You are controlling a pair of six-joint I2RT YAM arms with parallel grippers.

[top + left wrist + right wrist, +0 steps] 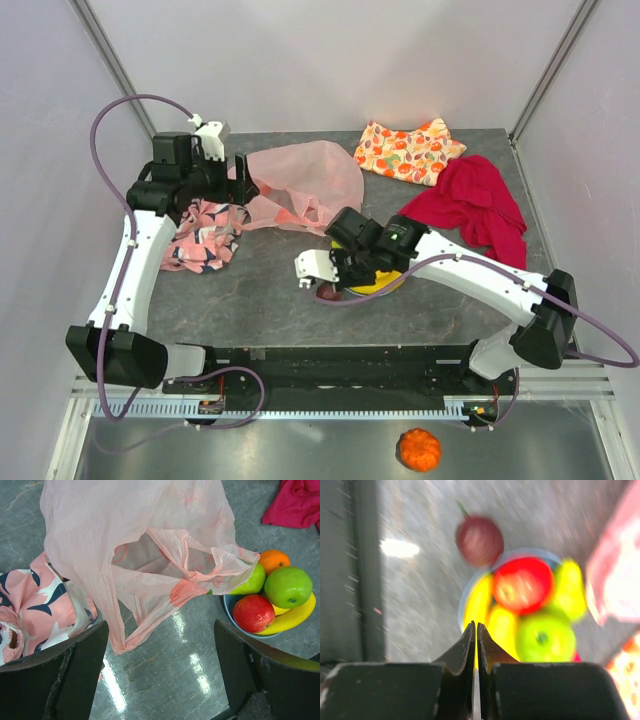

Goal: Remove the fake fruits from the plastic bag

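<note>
The pink plastic bag (pixel 300 180) lies crumpled at the back middle of the table, and in the left wrist view (pixel 135 545) its mouth and handle loops face me. My left gripper (pixel 240 180) is open and empty at the bag's left edge (pixel 160 665); one handle loop hangs beside its left finger (pixel 75 675). A blue plate (pixel 229 611) holds a red apple (pixel 253 612), green apple (pixel 288 586), orange (pixel 274 560), green pear (pixel 252 580) and banana (pixel 295 620). A dark purple fruit (pixel 480 540) lies on the table beside the plate. My right gripper (pixel 476 627) is shut and empty just above the plate (pixel 338 280).
A pink-and-black patterned cloth (pixel 205 240) lies under my left arm. A fruit-print orange cloth (pixel 410 150) and a red cloth (pixel 475 205) lie at the back right. A small orange pumpkin (pixel 419 449) sits off the table at the front.
</note>
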